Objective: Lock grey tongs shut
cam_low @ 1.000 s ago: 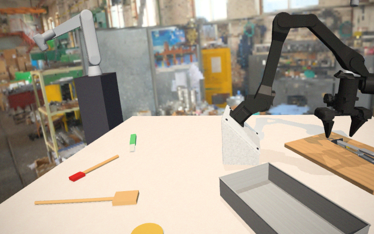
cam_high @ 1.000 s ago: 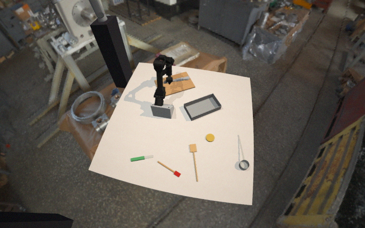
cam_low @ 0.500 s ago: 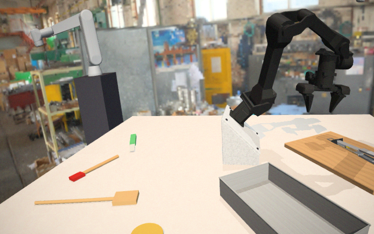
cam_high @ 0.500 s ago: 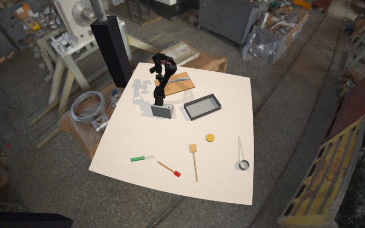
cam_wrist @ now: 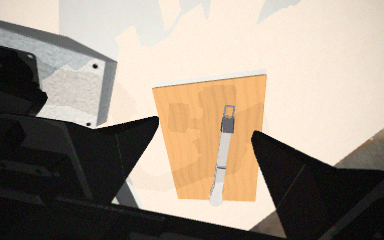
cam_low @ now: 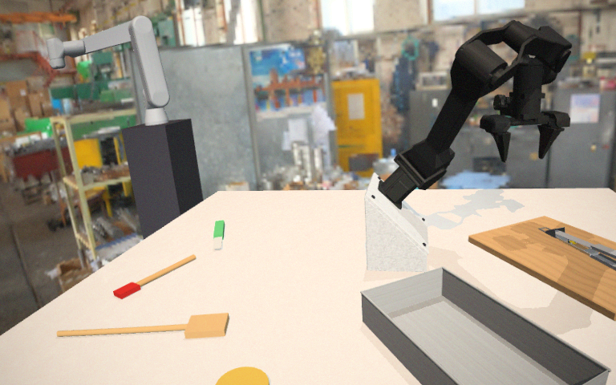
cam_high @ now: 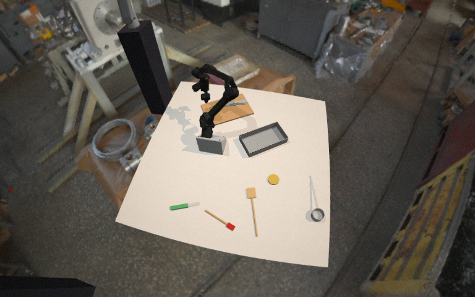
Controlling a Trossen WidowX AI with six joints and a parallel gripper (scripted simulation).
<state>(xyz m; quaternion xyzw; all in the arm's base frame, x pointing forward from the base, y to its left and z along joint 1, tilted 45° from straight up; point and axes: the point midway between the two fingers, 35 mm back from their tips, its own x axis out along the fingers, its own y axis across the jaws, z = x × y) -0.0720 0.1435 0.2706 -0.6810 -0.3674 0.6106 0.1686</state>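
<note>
The grey tongs (cam_high: 237, 104) (cam_low: 561, 237) (cam_wrist: 224, 150) lie on the wooden board (cam_high: 245, 112) (cam_low: 500, 237) (cam_wrist: 187, 175). Their two arms lie close together and look shut; in the wrist view they show as one narrow strip, with the dark hinge and a wire loop at one end. The tip end is cut off in the exterior view. Whether the lock inside the hinge holds cannot be seen. My gripper (cam_high: 206, 100) (cam_low: 522, 157) (cam_wrist: 204, 127) is wide open and empty, high above the table, pointing down and clear of the tongs. The roasting tin (cam_high: 268, 146) (cam_low: 500, 322) holds nothing.
A yellow disc (cam_high: 273, 179), a wooden turner (cam_high: 251, 192), a red-headed brush (cam_high: 230, 226), a green-handled knife (cam_high: 179, 206) and a strainer-like ring with handle (cam_high: 317, 214) lie on the table far from the board. My arm's base stands between board and knife.
</note>
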